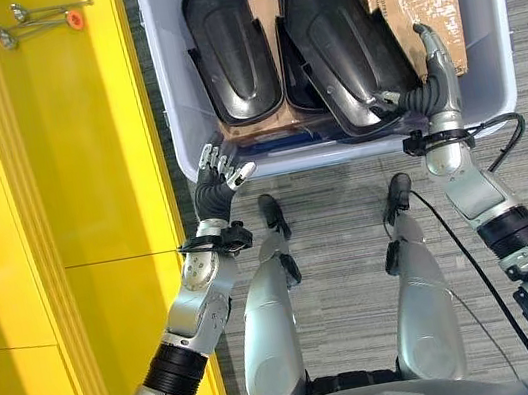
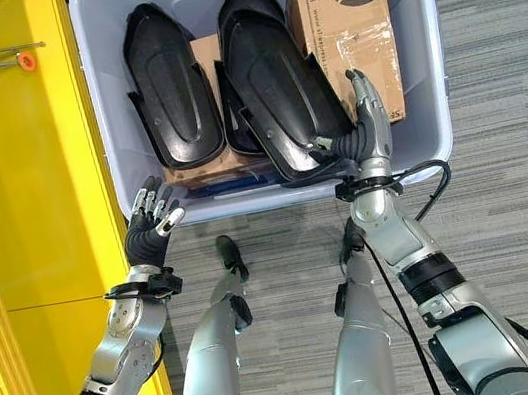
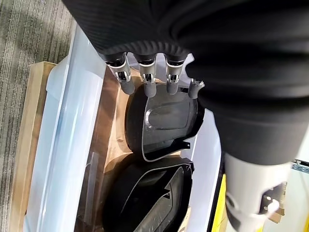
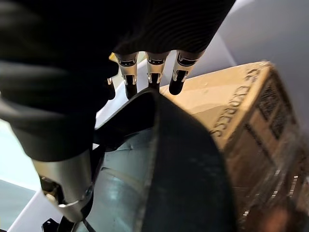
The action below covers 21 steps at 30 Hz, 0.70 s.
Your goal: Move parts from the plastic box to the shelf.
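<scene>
Open at a black part (image 2: pixel 284 88) in the plastic box (image 2: pixel 427 79), right robot hand (image 2: pixel 364 130); left robot hand (image 2: pixel 151 221) open.

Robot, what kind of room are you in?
Probably a workshop or storeroom: a plastic box of black parts and a cardboard box, a yellow shelf, grey carpet.

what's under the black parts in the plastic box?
Under the black parts in the plastic box, flat brown cardboard shows between and below them, with something dark blue at the near edge. The box floor is covered.
</scene>
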### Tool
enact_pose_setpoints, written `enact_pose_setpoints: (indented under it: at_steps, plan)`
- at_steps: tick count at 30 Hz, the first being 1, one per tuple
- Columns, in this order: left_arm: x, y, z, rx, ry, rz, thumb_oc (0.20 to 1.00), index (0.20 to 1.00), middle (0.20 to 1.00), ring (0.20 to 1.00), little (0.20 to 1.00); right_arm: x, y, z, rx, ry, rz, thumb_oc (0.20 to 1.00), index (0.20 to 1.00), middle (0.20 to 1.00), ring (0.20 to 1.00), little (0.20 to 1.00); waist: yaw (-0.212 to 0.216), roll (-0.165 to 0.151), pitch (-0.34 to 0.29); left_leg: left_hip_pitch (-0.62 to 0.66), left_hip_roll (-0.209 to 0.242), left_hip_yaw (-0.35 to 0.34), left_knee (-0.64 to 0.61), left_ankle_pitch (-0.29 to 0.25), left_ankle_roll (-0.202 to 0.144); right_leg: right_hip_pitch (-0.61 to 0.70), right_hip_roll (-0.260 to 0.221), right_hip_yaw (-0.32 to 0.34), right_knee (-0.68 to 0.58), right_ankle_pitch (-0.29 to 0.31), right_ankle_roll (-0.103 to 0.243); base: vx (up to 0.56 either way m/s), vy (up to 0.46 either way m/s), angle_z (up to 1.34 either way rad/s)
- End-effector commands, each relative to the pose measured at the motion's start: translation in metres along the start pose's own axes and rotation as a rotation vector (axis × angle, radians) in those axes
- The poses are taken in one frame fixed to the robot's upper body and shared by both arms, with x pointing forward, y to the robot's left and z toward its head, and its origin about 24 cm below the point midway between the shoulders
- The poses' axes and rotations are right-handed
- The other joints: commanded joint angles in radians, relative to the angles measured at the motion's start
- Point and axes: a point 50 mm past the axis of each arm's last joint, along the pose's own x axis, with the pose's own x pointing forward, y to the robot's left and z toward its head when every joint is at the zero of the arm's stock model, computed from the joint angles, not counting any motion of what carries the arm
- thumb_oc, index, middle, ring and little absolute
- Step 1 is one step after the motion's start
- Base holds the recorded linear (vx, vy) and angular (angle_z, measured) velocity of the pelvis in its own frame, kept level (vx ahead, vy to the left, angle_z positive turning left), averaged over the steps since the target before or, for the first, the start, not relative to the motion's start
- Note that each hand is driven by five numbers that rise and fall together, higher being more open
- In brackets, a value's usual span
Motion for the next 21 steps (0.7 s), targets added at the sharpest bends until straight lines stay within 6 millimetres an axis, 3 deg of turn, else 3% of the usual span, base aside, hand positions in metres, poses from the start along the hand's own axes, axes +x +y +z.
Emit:
enact_pose_setpoints:
  at_steps: [1, 15, 20, 21]
  plan:
    - [-0.008, 0.000, 0.017, 0.023, -0.088, -0.026, 1.000, 1.000, 1.000, 1.000, 1.000, 0.013, -0.011, 0.014, 0.041, -0.051, -0.073, 1.000, 1.000, 1.000, 1.000, 1.000, 0.011, 0.002, -0.011, -0.036, 0.070, -0.018, 0.109, -0.053, -0.083, -0.064, -0.119, 0.008, 0.244, -0.145, 0.039, 0.00, 0.000, 0.00]
    - [-0.012, 0.005, 0.020, 0.026, -0.093, -0.026, 1.000, 1.000, 1.000, 1.000, 1.000, 0.029, -0.025, -0.019, -0.119, 0.099, -0.139, 1.000, 1.000, 1.000, 1.000, 1.000, 0.021, 0.012, 0.006, -0.110, 0.069, -0.025, 0.136, -0.058, -0.077, -0.137, -0.118, 0.018, 0.279, -0.149, 0.037, 0.00, 0.000, 0.00]
    - [-0.012, 0.003, 0.018, 0.021, -0.083, -0.038, 1.000, 1.000, 1.000, 1.000, 1.000, 0.029, -0.016, -0.025, -0.148, 0.130, -0.075, 1.000, 1.000, 1.000, 1.000, 1.000, 0.024, 0.013, 0.006, -0.135, 0.072, -0.026, 0.149, -0.061, -0.076, -0.160, -0.118, 0.019, 0.293, -0.154, 0.034, 0.00, 0.000, 0.00]
    - [-0.013, 0.003, 0.017, 0.024, -0.078, -0.040, 1.000, 1.000, 1.000, 1.000, 1.000, 0.030, -0.014, -0.024, -0.170, 0.120, -0.049, 0.840, 0.840, 0.840, 0.840, 0.840, 0.026, 0.011, 0.006, -0.140, 0.073, -0.027, 0.154, -0.063, -0.075, -0.165, -0.117, 0.018, 0.297, -0.156, 0.033, 0.00, 0.000, 0.00]
